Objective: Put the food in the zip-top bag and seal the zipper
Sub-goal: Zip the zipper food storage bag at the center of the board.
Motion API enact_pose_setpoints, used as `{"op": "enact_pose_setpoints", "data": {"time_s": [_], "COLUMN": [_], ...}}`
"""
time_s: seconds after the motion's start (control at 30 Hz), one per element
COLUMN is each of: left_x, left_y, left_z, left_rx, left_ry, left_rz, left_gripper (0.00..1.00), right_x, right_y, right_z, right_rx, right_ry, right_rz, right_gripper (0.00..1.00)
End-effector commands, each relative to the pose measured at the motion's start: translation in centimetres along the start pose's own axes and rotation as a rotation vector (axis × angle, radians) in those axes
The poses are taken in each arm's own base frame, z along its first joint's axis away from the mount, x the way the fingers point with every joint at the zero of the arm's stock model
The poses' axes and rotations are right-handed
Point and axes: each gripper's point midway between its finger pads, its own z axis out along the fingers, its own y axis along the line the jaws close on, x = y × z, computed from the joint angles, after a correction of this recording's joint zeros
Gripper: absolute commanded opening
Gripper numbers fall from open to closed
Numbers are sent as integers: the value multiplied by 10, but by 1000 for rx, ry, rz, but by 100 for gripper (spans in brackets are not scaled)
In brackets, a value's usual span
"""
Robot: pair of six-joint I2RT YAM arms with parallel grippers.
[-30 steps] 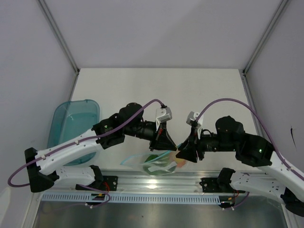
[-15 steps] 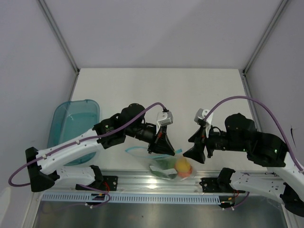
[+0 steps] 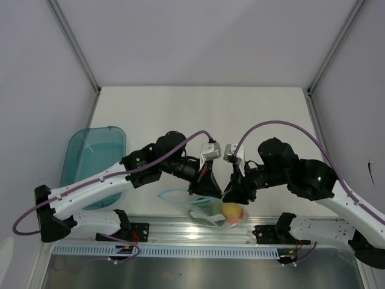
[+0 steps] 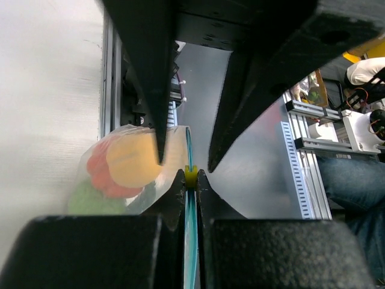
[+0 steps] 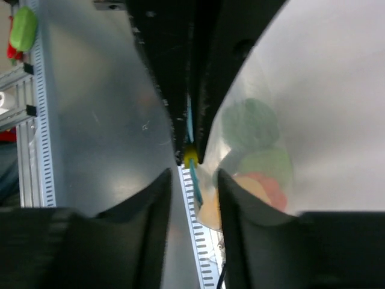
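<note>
zipper (image 4: 188, 147) pinched between left fingers (image 4: 173, 197), right fingers (image 5: 150, 229) spread either side

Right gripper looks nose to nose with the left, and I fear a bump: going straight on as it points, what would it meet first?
Probably the yellow piece on the zipper, pinched in the shut left gripper just ahead. The right gripper is open astride the zipper; depth is unclear.

Teal tray (image 3: 90, 158) at left edge of table (image 3: 240, 114).
</note>
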Motion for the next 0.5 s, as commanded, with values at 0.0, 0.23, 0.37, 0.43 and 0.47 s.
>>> {"op": "enact_pose_setpoints", "data": {"time_s": [0.0, 0.23, 0.37, 0.43, 0.47], "left_x": [-17, -15, -12, -8, -6], "left_y": [-14, -10, -5, -1, 4], "left_z": [-1, -1, -3, -3, -3], "left_rx": [53, 34, 6, -15, -38], "left_ry": [-43, -43, -50, -49, -51], "left_rz": [55, 44, 35, 24, 21], "left_gripper": [1, 1, 1, 0, 1], "right_x": [-12, -19, -24, -28, -30], "right_y": [17, 19, 1, -7, -15], "right_z": [-2, -2, -7, -15, -19], "right_rx": [-97, -101, 21, 88, 139], "right_ry": [-57, -104, -178, -262, -300], "right_rz": [-39, -22, 1, 16, 22], "right_gripper": [34, 0, 0, 0, 0]}}
